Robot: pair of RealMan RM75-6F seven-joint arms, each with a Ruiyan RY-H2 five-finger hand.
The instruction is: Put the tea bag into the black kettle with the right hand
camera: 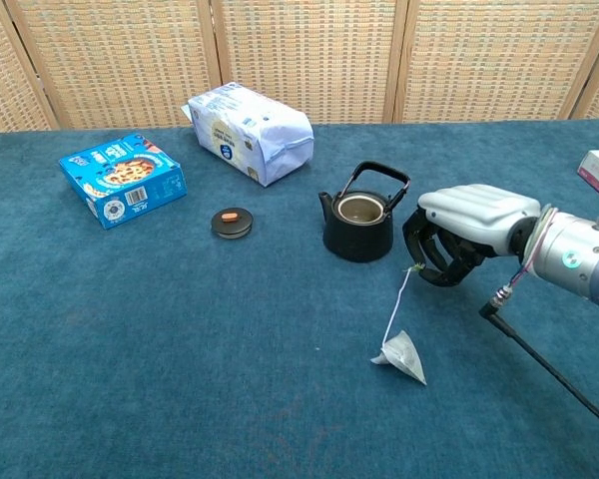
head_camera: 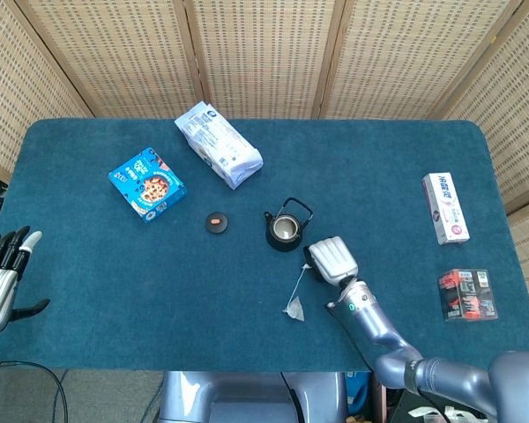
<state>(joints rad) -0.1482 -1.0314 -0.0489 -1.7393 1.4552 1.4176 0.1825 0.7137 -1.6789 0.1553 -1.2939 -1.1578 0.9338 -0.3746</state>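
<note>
The black kettle [head_camera: 284, 230] [camera: 357, 226] stands open near the table's middle, its handle upright. Just right of it my right hand [head_camera: 332, 260] [camera: 466, 234] is raised a little, pinching the string tag of the tea bag. The white tea bag [head_camera: 294, 307] [camera: 400, 356] lies at the end of the taut string, on the blue cloth in front of the kettle. My left hand [head_camera: 2, 273] rests at the table's near left edge with fingers spread, holding nothing.
The kettle's lid [head_camera: 216, 222] [camera: 232, 222] lies left of the kettle. A blue cookie box [head_camera: 146, 183] [camera: 122, 179] and a white bag [head_camera: 218, 144] [camera: 248, 130] sit further back left. A white carton [head_camera: 446, 206] and a red-black pack [head_camera: 467, 293] lie at the right.
</note>
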